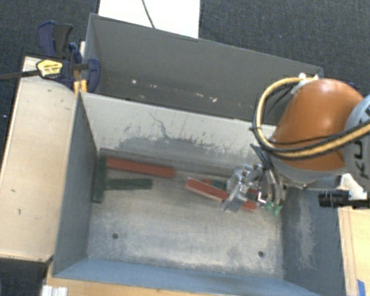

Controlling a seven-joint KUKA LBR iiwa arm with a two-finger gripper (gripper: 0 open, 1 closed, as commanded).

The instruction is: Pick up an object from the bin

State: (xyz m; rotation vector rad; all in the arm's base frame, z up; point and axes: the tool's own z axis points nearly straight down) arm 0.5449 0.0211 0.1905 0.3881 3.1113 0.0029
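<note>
Gripper (239, 192) low over right end of red strip (205, 188) (opening not discernible); red bar (139, 167), green stick (129, 183) left of strip.

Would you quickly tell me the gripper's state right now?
Gripper: cannot be told; it is over a flat red bar with a green piece behind it.

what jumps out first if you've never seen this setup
The orange cover on the arm's wrist, looming over the right side of the grey bin, catches the eye first, with the gripper just beneath it, low over a red stick on the floor. Next come a long red bar and dark green pieces at the bin's back left.
</note>
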